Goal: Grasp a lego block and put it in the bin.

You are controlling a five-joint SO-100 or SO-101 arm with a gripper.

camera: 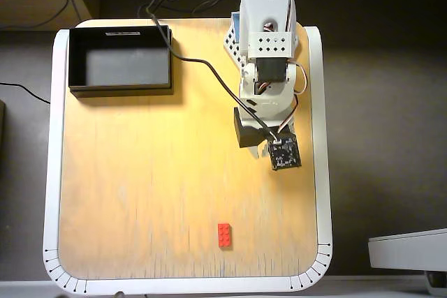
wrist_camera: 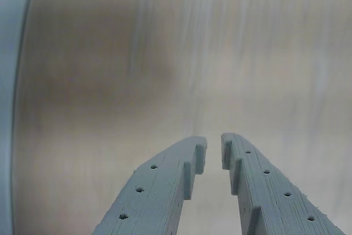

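**End effector empty, block not yet reached**

End effector (wrist_camera: 214, 149) fingers stand nearly together in the wrist view, a thin gap between the tips and nothing held; only blurred wood grain shows beneath them.

From where I stand, the lego block (camera: 225, 234) lies alone on the table (camera: 140, 172), toward the bottom edge of the overhead view and a little right of centre. Its long axis runs up and down that view, roughly in line with the arm's reach, studs facing up.

The arm hangs well above it in that view, over the right side of the table. The bin (camera: 120, 91) sits in the top left corner, well apart from the block, and looks empty.

I judge this the approach step: the next move calls for reaching out toward the block, spreading the fingers and lowering them across its short sides.
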